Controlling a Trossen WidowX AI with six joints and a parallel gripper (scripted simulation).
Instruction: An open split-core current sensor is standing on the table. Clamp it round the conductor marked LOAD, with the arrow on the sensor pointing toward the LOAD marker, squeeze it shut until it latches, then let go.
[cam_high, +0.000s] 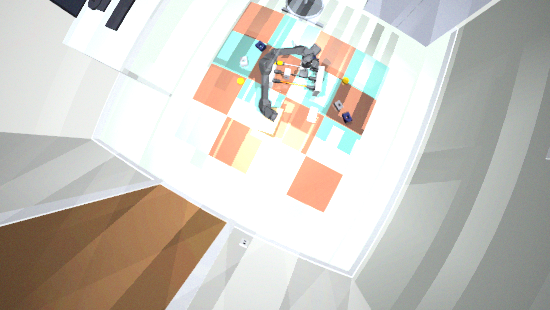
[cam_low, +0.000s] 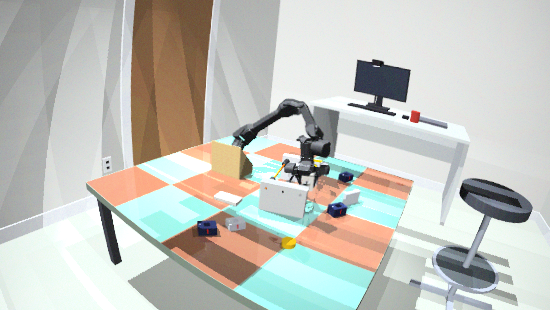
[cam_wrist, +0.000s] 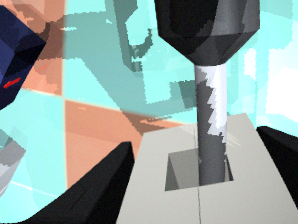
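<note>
My gripper is shut on the pale grey current sensor, one black finger on each side. In the wrist view the sensor's two halves meet at a thin straight seam, with a square window across it. A grey-white conductor runs from a black end fitting into this window, so the sensor is around it. Whether the latch has caught is not visible. No arrow or LOAD marker can be read in any view. The top and exterior views show the sensor too small or hidden by the gripper.
A white upright panel stands beside the gripper, at one end of several parallel conductors. Navy blocks, grey blocks, a yellow disc, a flat white box and a tan block stand around it.
</note>
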